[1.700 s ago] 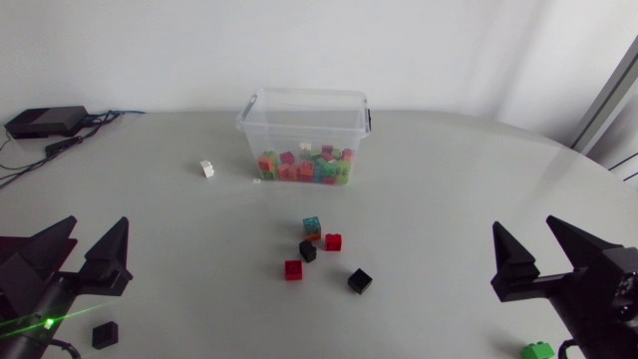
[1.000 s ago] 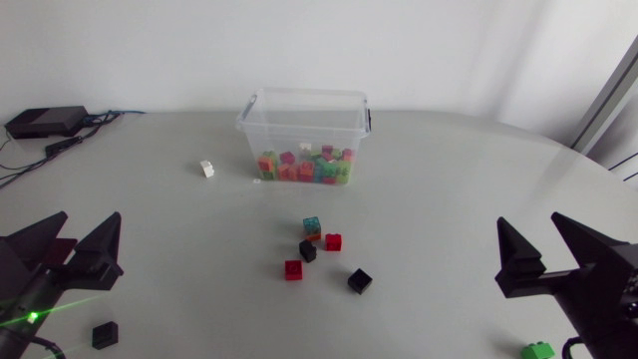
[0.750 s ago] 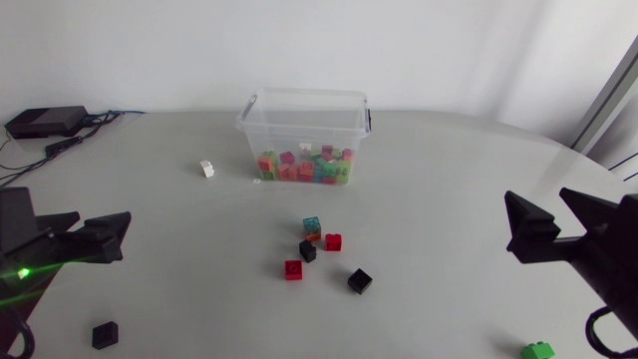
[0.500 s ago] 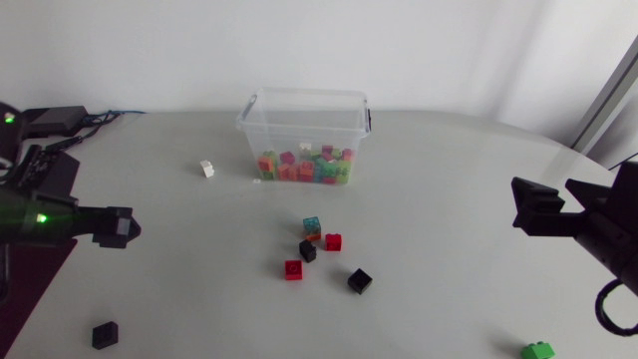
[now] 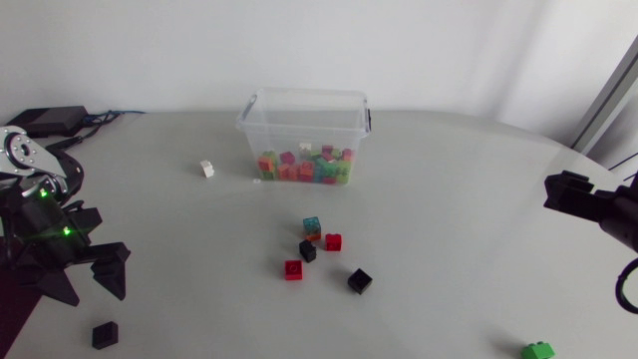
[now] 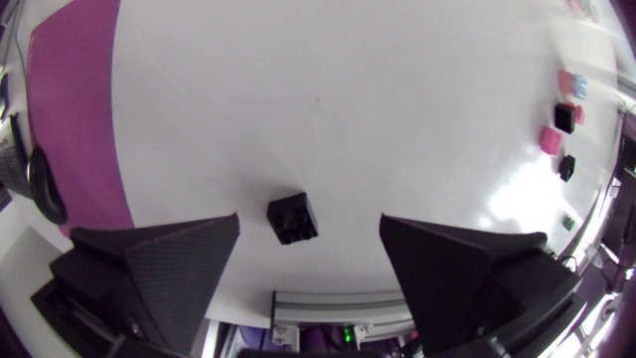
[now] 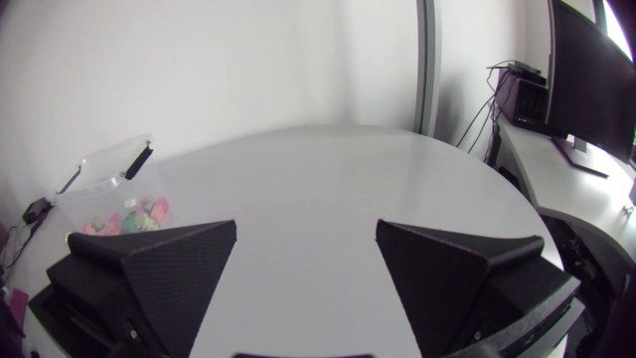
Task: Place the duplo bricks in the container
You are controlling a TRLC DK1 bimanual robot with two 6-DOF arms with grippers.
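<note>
Left gripper (image 5: 97, 289) hovers with fingers spread wide, a black brick (image 5: 105, 334) at its six o'clock. Right gripper (image 7: 306, 227) is spread wide too.

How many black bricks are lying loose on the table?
3: one black plastic brick by the left gripper, one in the middle cluster, one beside it. The clear container may hide more.

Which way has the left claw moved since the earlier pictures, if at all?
Yes. The left gripper has swung round to point downward, and its open tips have come closer to the lone black brick near it.
</note>
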